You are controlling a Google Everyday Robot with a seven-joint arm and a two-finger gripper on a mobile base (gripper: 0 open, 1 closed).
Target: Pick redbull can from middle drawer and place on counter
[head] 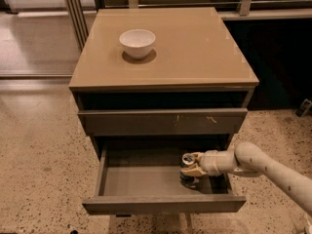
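The redbull can stands upright in the open middle drawer, at the right side of its grey floor, with its silver top showing. My gripper reaches in from the right on a pale arm, and its fingers are closing around the can's body. The can looks to be resting on the drawer floor. The glossy tan counter is the top of the cabinet, well above the gripper.
A white bowl sits on the counter's back left. A closed drawer front with pale scratches overhangs the open drawer just above the can. Speckled floor surrounds the cabinet. A dark shelf unit stands behind on the right.
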